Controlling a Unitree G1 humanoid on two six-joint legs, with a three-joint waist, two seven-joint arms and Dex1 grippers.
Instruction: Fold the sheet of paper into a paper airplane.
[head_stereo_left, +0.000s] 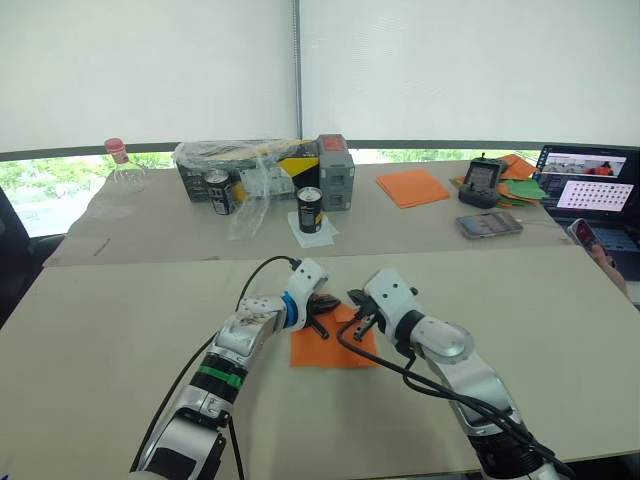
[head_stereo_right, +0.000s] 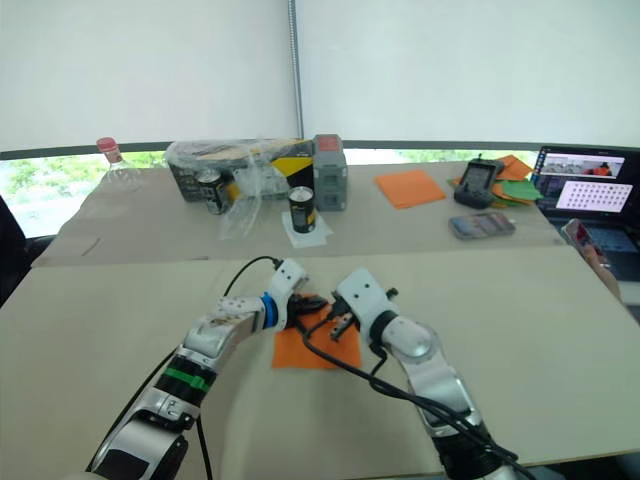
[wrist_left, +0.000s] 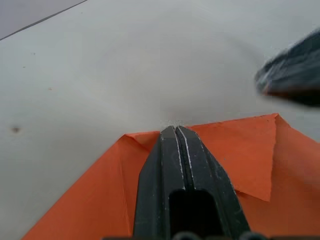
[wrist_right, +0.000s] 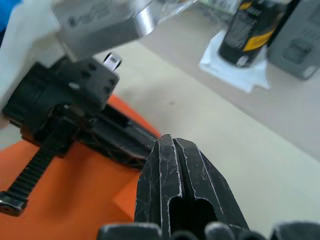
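Observation:
The sheet of paper (head_stereo_left: 328, 350) lies flat on the near table, bright orange, with a corner flap (wrist_left: 250, 155) folded over and creased. My left gripper (wrist_left: 175, 130) is shut, its tips resting on the paper at its far folded edge. Shut as well, my right gripper (wrist_right: 167, 142) hovers close beside the left gripper (wrist_right: 75, 115), over the paper's far right part (wrist_right: 65, 200). Seen from the head, both grippers meet over the sheet's far edge, the left gripper (head_stereo_left: 322, 308) next to the right gripper (head_stereo_left: 360, 322).
On the far table stand a black can (head_stereo_left: 310, 210) on a napkin, a second can (head_stereo_left: 220, 192), a plastic-wrapped box (head_stereo_left: 250, 165), a grey box (head_stereo_left: 335, 172) and a bottle (head_stereo_left: 118, 165). A stack of orange sheets (head_stereo_left: 412, 186), green papers (head_stereo_left: 522, 188), a phone (head_stereo_left: 488, 225) and a laptop (head_stereo_left: 590, 190) sit right.

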